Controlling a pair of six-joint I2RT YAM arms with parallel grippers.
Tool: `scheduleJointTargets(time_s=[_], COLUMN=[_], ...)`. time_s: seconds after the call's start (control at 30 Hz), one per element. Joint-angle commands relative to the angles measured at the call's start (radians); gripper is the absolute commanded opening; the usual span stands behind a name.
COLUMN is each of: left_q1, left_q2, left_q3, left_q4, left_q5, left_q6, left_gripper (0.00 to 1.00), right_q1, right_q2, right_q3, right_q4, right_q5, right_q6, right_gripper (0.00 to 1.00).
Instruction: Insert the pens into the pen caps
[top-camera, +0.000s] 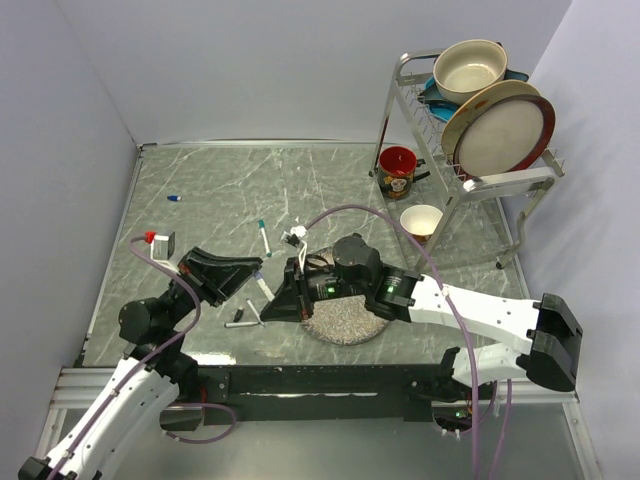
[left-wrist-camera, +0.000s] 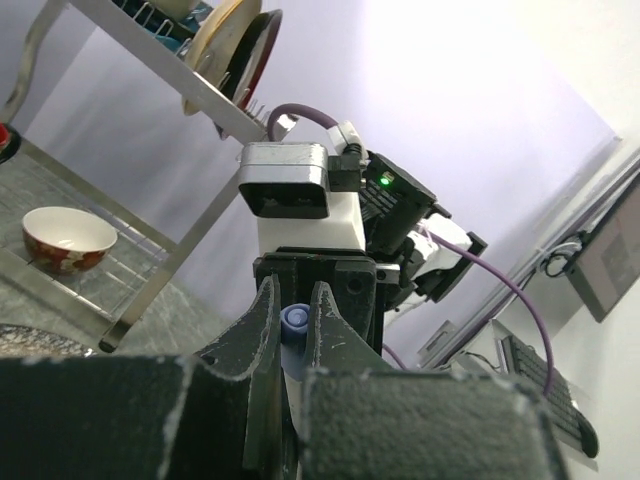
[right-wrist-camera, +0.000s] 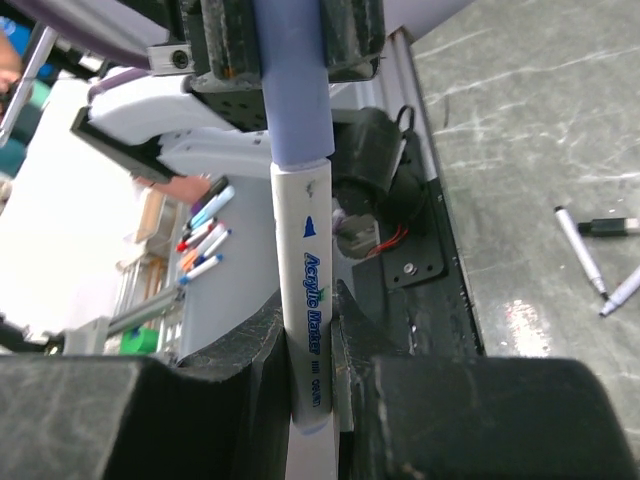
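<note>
A white-barrelled pen printed "Acrylic Marker" stands between my two grippers. My right gripper is shut on its barrel. A pale blue pen cap sits on the pen's far end, its rim against the barrel. My left gripper is shut on that cap, whose rounded end shows between the fingers. In the top view the grippers meet nose to nose, left and right, just left of the speckled plate. Another pen with a teal end lies on the table behind them.
Two more pens and a black cap lie near the table's front edge. A small blue cap lies far left. A red mug, a white cup and a dish rack stand at the back right.
</note>
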Motion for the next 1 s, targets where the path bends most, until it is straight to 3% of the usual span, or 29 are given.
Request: scheduleJointTargets(time_s=[0.0, 0.3, 0.6, 0.83, 0.97], left_q1=[-0.032, -0.055, -0.076, -0.127, -0.167], left_q2=[-0.019, -0.048, -0.065, -0.024, -0.016], left_q3=[-0.087, -0.141, -0.102, -0.162, -0.156], left_q4=[0.013, 0.02, -0.225, -0.069, -0.089], left_q5=[0.292, 0.251, 0.217, 0.195, 0.156], left_q6=[-0.102, -0.123, -0.008, -0.086, -0.062], left_gripper=[0.01, 0.01, 0.01, 0.01, 0.01], right_q1=[-0.093, -0.105, -0.12, -0.119, -0.126], right_q2=[-0.008, 0.041, 0.046, 0.097, 0.132], right_q3=[0.187, 0.248, 0.341, 0.41, 0.453], right_q4=[0.345, 0.359, 0.256, 0.213, 0.22], right_q5=[0.092, 0.097, 0.163, 0.157, 0.137], right_q6=[0.032, 0.041, -0.054, -0.079, -0.077], right_gripper=[0.0, 0.0, 0.0, 0.0, 0.0])
